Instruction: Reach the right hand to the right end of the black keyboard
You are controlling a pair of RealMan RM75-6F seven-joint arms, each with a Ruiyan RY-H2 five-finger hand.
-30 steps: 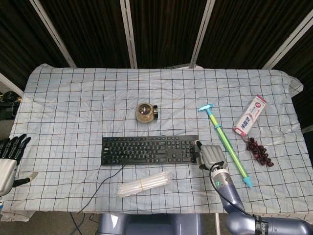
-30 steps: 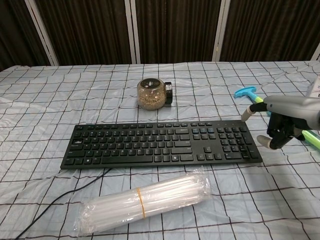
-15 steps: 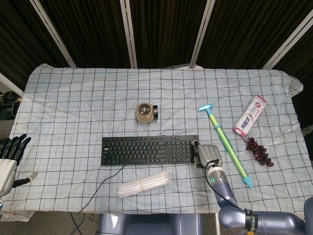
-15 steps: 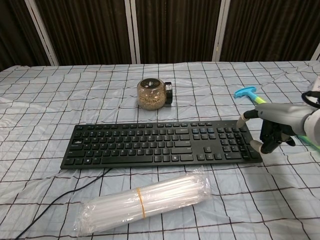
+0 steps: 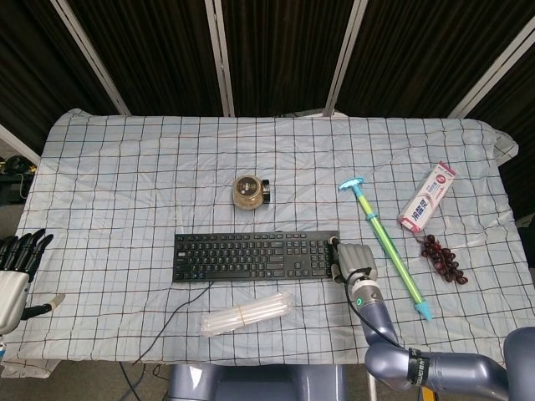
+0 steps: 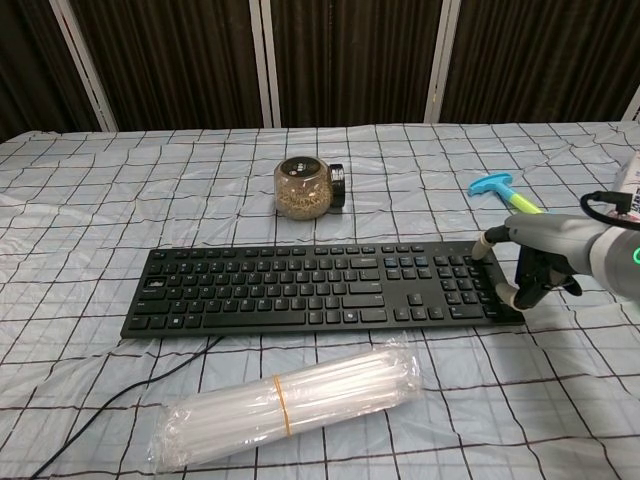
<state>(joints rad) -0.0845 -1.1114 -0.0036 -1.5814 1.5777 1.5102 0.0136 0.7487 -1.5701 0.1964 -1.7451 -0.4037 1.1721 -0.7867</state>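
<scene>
Black and flat, the keyboard (image 6: 322, 291) lies across the checked cloth of the surface (image 5: 125, 167), and your right hand (image 6: 530, 268) sits right at its right end, which is where the task wants it. In the chest view the pale fingertips (image 6: 482, 247) curl down around that edge, one near the back corner and one at the front corner, so the hand brackets the end instead of lying flat on the keys; I judge that posture suits a touch or a nudge on the short side, since the number pad is just inward of the fingers. You have hold of nothing that I can see: the fingers are bent and partly apart, touching or almost touching the casing, and the pictures do not settle whether they press it. Outward of the hand, on its far side from the keyboard, lies the green and blue rod (image 5: 385, 246), close enough that a wide swing of the wrist could knock it. Beyond it are the toothpaste box (image 5: 426, 197) and the dark grapes (image 5: 441, 258), close together. In front of the keyboard, nearer you, lies the clear packet of straws (image 6: 290, 402), and behind it stands the small jar (image 6: 306, 187). Your left hand (image 5: 15, 271) hangs off the surface's far left edge, fingers spread, holding nothing.
</scene>
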